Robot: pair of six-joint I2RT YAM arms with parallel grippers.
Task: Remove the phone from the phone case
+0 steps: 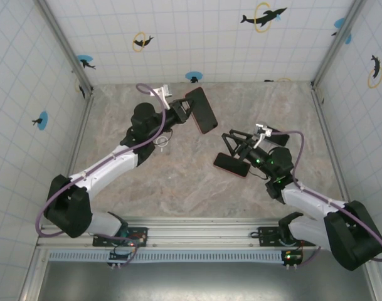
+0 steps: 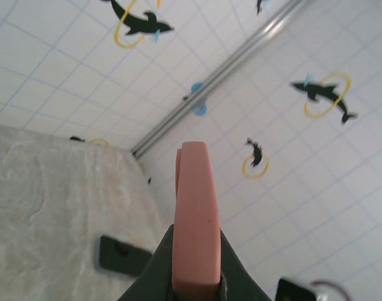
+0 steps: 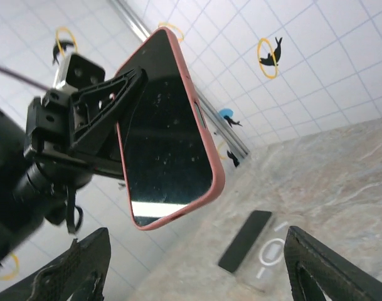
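Closed tight, our left jaws pinch the pink phone case (image 2: 196,219) by its edge and hold it tilted, up off the table (image 1: 178,182). We see the phone (image 3: 165,138) seated inside the case, its dark screen framed by the pink rim. Our right jaws stand open, apart from the case, over a dark slab (image 1: 231,164) lying on the table.
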